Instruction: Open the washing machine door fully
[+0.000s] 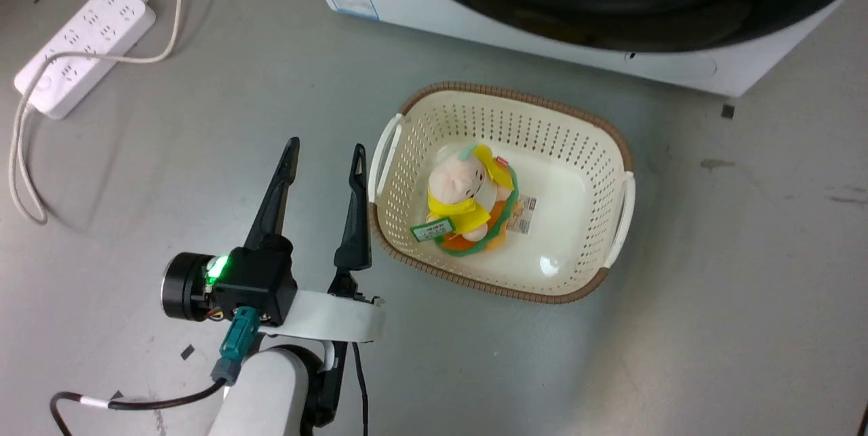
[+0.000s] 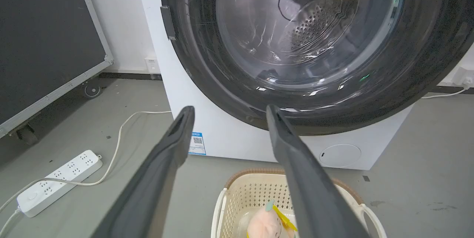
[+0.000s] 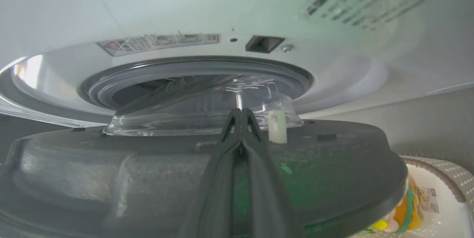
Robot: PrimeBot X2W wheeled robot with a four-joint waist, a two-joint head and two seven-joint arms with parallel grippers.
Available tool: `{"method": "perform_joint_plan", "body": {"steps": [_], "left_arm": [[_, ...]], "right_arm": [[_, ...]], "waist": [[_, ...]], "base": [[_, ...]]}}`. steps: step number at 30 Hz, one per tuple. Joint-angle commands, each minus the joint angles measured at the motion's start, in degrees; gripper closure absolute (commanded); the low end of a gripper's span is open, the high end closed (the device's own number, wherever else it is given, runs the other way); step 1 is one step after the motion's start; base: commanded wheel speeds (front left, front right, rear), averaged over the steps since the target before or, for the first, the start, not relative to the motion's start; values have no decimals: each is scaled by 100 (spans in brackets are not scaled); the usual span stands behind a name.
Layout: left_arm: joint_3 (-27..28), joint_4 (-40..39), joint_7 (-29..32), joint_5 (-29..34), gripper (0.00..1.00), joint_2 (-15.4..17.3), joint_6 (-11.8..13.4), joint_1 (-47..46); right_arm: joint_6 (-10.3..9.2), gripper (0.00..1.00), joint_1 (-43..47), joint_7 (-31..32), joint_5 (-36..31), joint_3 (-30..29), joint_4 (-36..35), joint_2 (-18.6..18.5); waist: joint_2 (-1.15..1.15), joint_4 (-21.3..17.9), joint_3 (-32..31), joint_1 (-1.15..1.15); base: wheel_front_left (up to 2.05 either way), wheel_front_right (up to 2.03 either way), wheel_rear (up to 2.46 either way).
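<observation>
Power strip [image 1: 85,46]: lies with its looped cord toward the floor's far-left corner. We judge a wheel could snag the cord if the base rolls that way.
Left gripper [image 1: 326,146]: fingers spread, holding nothing, above the floor [image 1: 746,253] just beside the basket's left handle and aimed at the machine. A swing rightward could knock the basket.
Basket [image 1: 505,91]: cream, carrying a plush toy [image 1: 468,199], near the machine's front. We cannot tell whether the door's sweep clears its rim.
Washing machine door [image 2: 222,82]: ajar from the washing machine [image 1: 678,66] at the floor's far edge, short of fully open.
Right gripper [image 3: 240,112]: fingers pressed together, pinching nothing, lying along the door's inner face with tips by the glass bowl. We cannot confirm contact. Nothing is grasped, so on such smooth plastic we expect the fingers may slide toward the glass, or the door may drift back.
Surface: grey floor, smooth, scuffed, with small dark scraps.
Room: black panel on casters [image 2: 44,38] at the left, white wall [image 2: 118,19] behind the machine.
</observation>
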Motion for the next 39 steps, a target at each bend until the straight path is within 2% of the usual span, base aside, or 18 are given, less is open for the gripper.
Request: {"method": "perform_joint_plan", "body": {"steps": [1, 10, 19, 24, 29, 35, 36, 37, 39], "left_arm": [[-21, 14, -68, -25, 0, 8, 19, -7], [-75, 349, -174, -44, 0, 9, -66, 391], [-45, 517, -174, -21, 0, 9, -195, 884], [-56, 562, -174, -49, 0, 9, -254, 996], [-257, 606, -174, -119, 0, 9, -290, 1071], [-436, 655, -174, -229, 0, 9, -240, 1122], [-436, 655, -174, -229, 0, 9, -240, 1122], [-463, 667, -174, -243, 0, 9, -223, 1137], [-468, 679, -174, -249, 0, 9, -206, 1153]], "right_arm": [[16, 100, 10, 165, 168, -24, 188, 208], [16, 100, 943, 1024, 815, -206, 298, 675], [16, 100, 2484, 1667, 996, 17, -719, 1489], [16, 100, 3107, 2015, 1235, 337, -1159, 1649], [16, 100, 3443, 2177, 2345, 1380, -1202, 1655], [16, 100, 3866, 1665, 3551, 2878, -1505, 1656], [16, 100, 3866, 1665, 3551, 2878, -1505, 1656], [16, 100, 3994, 1434, 3835, 3283, -1627, 1656], [16, 100, 4088, 1194, 4027, 3581, -1710, 1656]], "waist": [[0, -30, -154, 0], [0, -95, -996, 0], [0, -127, -1651, 0], [0, -38, -1783, 0], [0, 116, -1848, 0], [0, 279, -1909, 0], [0, 279, -1909, 0], [0, 308, -1940, 0], [0, 310, -1977, 0]], "base": [[0, 0, 0], [0, 0, 0], [0, 0, 0], [0, 0, 0], [0, 0, 0], [0, 0, 0], [0, 0, 0], [0, 0, 0], [0, 0, 0]]}}
